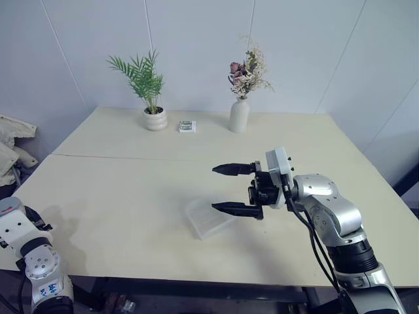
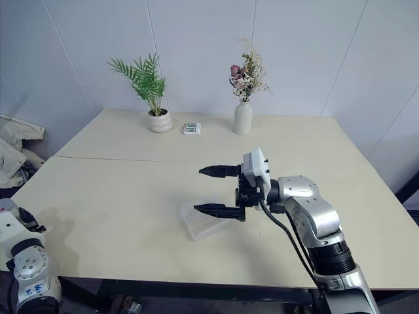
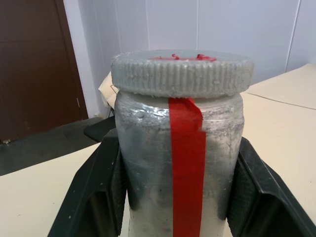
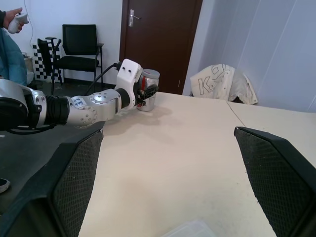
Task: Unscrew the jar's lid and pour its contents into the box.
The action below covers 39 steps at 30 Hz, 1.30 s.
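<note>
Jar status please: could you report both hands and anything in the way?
Left hand shut on jar, lid on. Right hand open, over box. Nothing between them.

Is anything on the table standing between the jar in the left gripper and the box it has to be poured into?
Nothing visible does. The left gripper is shut on the jar, lid on, at the table edge. The tabletop between it and the box is bare; the open right gripper hovers just above the box.
</note>
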{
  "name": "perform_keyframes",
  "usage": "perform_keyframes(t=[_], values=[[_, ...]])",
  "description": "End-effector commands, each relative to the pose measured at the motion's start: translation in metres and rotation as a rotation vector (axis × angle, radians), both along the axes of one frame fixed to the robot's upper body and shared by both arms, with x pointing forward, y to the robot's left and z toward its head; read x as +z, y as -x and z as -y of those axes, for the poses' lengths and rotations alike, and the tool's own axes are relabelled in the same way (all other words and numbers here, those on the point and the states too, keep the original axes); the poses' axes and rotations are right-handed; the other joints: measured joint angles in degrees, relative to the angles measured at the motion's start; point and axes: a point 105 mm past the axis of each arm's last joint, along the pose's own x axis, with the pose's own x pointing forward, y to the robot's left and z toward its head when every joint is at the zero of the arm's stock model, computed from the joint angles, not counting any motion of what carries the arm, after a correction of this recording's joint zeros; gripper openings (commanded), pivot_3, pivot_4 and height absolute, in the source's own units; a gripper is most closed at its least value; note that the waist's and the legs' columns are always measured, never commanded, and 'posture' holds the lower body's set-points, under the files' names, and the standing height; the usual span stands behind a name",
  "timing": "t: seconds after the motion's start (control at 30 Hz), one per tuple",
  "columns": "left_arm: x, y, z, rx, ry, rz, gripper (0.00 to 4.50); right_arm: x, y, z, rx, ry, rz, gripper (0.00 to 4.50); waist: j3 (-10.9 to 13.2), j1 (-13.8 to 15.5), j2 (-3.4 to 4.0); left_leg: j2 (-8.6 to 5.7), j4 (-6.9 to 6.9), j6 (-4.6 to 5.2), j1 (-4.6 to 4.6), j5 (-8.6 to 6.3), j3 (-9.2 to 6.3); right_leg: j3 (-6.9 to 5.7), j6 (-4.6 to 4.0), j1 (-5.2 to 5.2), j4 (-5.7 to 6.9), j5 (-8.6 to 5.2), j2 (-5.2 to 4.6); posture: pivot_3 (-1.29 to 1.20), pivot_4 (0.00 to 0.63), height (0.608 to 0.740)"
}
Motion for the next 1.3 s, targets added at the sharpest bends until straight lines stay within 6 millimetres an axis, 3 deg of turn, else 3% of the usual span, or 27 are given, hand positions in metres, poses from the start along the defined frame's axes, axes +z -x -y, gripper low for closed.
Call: perform_keyframes(t=[0.03,0.17,0.23,0.37,0.47,0.67,0.9,1.1,1.3], values=[[0.014,-0.001,0.003,-0.015,-0.016,0.063,2.11,0.008,0.008,0.004,0.005,-0.019,0.039,4.5,0.0,0.0,0.0,0.0,0.0,0.0,0.0,0.0,0.0,0.0,0.0,0.0,0.0,0.0,0.0,0.0,0.15,0.74],[0.045,-0.018,0.033,-0.202,-0.114,0.119,2.11,0.008,0.008,0.006,-0.01,-0.017,0.041,4.5,0.0,0.1,-0.01,0.0,0.0,0.0,-0.02,0.0,0.0,0.0,0.0,0.0,-0.01,0.0,0.0,0.0,0.15,0.74],[0.068,-0.029,0.06,-0.386,-0.188,0.141,2.11,0.008,0.009,0.009,-0.024,-0.01,0.043,4.5,0.0,0.3,-0.01,0.0,0.0,-0.02,-0.04,0.01,-0.01,-0.01,0.0,0.0,-0.01,0.0,0.0,0.0,0.15,0.74],[0.091,-0.035,0.1,-0.707,-0.227,0.183,2.11,0.009,0.01,0.016,-0.058,-0.005,0.034,4.5,0.0,0.3,-0.01,-0.01,-0.01,-0.02,-0.05,0.01,-0.01,0.0,-0.01,0.0,-0.06,0.0,-0.02,0.0,0.15,0.74],[0.105,-0.034,0.14,-1.047,-0.26,0.165,2.11,0.008,0.011,0.024,-0.108,0.008,0.022,4.5,0.0,-0.2,0.01,0.0,-0.08,-0.02,-0.03,0.0,0.02,0.03,-0.04,0.0,-0.09,-0.02,-0.02,0.0,0.15,0.74],[0.101,-0.032,0.204,-1.608,-0.392,-0.072,2.11,0.006,0.014,0.042,-0.241,0.052,-0.014,4.5,0.1,0.0,0.09,0.09,-0.12,-0.03,0.0,0.0,0.01,0.02,-0.28,-0.03,-0.08,-0.15,0.07,0.0,0.15,0.74],[0.103,-0.041,0.257,-1.957,-0.488,-0.125,2.11,0.004,0.029,0.051,-0.364,0.056,-0.048,4.5,0.1,0.3,0.1,0.05,-0.12,0.02,-0.08,-0.01,0.01,0.03,-0.21,-0.02,-0.16,-0.13,0.05,0.0,0.15,0.74],[0.101,-0.036,0.279,-2.132,-0.506,-0.113,2.11,-0.003,0.035,0.053,-0.475,0.037,-0.102,4.5,0.1,-0.4,0.11,0.1,-0.14,0.06,-0.08,-0.06,0.06,0.11,-0.13,-0.07,-0.13,-0.15,0.12,0.0,0.15,0.74],[0.096,-0.035,0.293,-2.196,-0.563,-0.114,2.11,0.005,0.033,0.035,-0.492,-0.024,-0.096,4.5,0.1,-0.1,0.12,0.23,-0.07,0.01,-0.06,-0.04,0.05,0.15,-0.17,-0.08,-0.07,-0.16,0.26,0.0,0.15,0.74]])
